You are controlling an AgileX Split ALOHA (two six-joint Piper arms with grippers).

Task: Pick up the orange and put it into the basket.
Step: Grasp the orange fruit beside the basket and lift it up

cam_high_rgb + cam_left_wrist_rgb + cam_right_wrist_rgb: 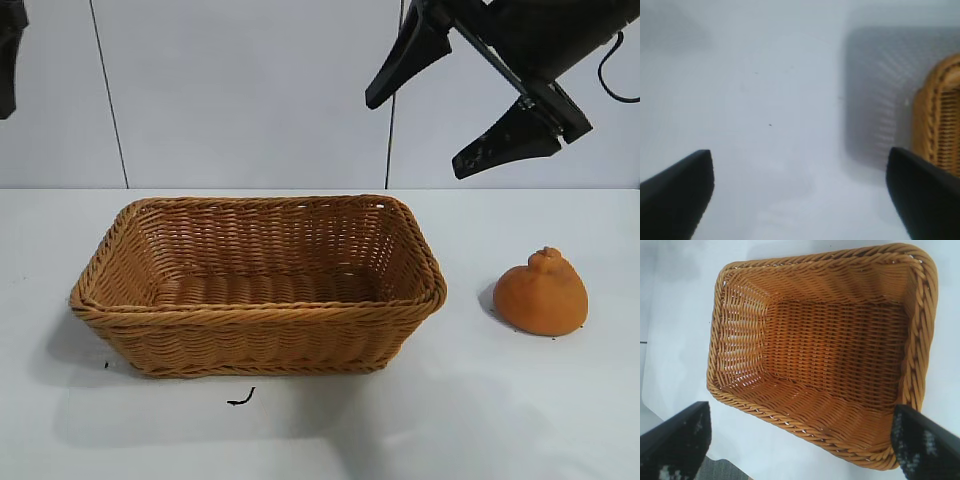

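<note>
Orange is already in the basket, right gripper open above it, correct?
Not quite. The orange sits on the table to the right of the basket, not in it: the exterior view shows this, and the right wrist view shows the basket empty. The right gripper is open above, as you said.

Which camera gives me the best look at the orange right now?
The exterior view: the orange sits whole on the table, to the right of the basket, with its knobby top visible. The left wrist view and the right wrist view show none of it, only the basket.
</note>
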